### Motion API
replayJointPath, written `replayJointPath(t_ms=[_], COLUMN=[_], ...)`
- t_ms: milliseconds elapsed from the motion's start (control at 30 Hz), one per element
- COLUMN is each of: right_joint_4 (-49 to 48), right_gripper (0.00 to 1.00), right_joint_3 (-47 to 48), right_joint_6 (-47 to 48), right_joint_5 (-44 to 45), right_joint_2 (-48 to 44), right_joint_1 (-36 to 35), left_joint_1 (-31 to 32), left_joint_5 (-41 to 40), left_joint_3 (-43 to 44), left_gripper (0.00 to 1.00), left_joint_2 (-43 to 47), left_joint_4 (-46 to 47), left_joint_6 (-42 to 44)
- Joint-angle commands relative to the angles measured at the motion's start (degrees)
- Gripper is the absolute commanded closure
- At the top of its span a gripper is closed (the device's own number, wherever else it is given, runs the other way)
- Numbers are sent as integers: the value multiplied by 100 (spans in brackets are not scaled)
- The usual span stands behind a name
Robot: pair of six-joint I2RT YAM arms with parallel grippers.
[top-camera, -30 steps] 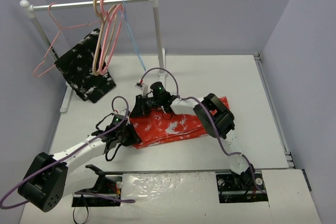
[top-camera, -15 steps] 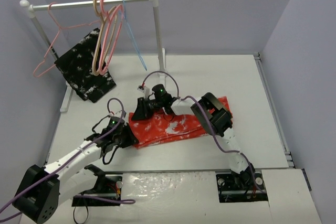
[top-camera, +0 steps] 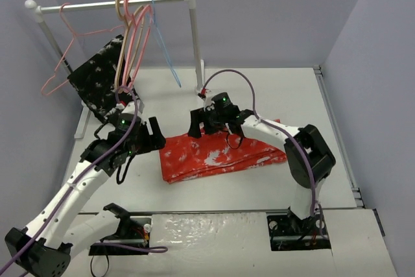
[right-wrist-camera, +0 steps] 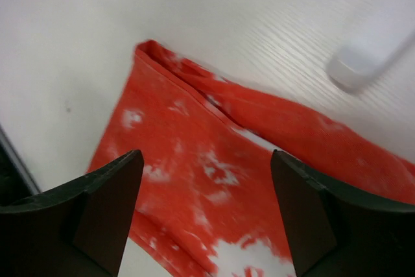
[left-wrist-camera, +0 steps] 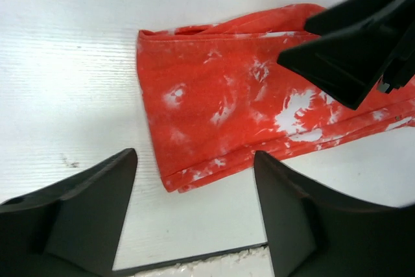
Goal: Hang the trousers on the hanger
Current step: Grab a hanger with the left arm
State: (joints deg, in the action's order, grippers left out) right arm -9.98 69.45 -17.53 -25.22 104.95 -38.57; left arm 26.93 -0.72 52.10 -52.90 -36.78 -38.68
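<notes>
Trousers [top-camera: 220, 154] are lying folded flat on the table [top-camera: 292, 95], directly beneath the right gripper [top-camera: 196, 123] and just ahead of the left gripper [top-camera: 155, 135]. Both grippers are hovering with fingers spread wide, pinching nothing. The hanger [top-camera: 167, 56] is hanging on the rail [top-camera: 97, 4], well beyond both.

In the left wrist view the right claw [left-wrist-camera: 293, 45] hides part of the trousers [left-wrist-camera: 214, 102]
</notes>
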Motion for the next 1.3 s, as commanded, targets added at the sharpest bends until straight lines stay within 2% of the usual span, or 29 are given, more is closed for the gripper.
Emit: replayJointPath(t_ms=[0, 200, 300, 467, 767, 900, 1033, 1167, 1267], right_joint_4=[812, 1534, 1705, 1857, 1974, 1977, 1984, 2000, 2000], right_gripper=[19, 7, 2, 0, 0, 0, 0, 0, 0], right_joint_3=[-599, -808, -835, -897, -1150, -1261, -1368, -1459, -1498], right_joint_6=[316, 347, 322, 205, -107, -262, -323, -364, -366], right_joint_5=[1670, 3352, 3745, 4013, 3781, 3729, 3701, 3726, 3742], right_joint_2=[-1132, -2540, -3091, -3606, -4021, -4149, -4312, -4411, -4416], right_joint_1=[49, 65, 135, 193, 175, 172, 167, 175, 173], left_joint_1=[-54, -48, -48, -49, -56, -56, -57, -65, -65], left_joint_5=[-214, -124, -237, -511, -1614, -1958, -2091, -1998, -1928], left_joint_3=[1091, 2918, 3816, 4629, 5850, 6570, 6813, 6789, 6801], left_gripper=[24, 14, 9, 6, 7, 18, 31, 55, 67], left_joint_2=[-220, -891, -1419, -2367, -4174, -4726, -4912, -4838, -4784], left_joint_4=[-436, -143, 280, 1118, 2050, 1788, 1596, 1637, 1600], left_joint_6=[786, 941, 942, 1053, 1313, 1485, 1588, 1712, 1738])
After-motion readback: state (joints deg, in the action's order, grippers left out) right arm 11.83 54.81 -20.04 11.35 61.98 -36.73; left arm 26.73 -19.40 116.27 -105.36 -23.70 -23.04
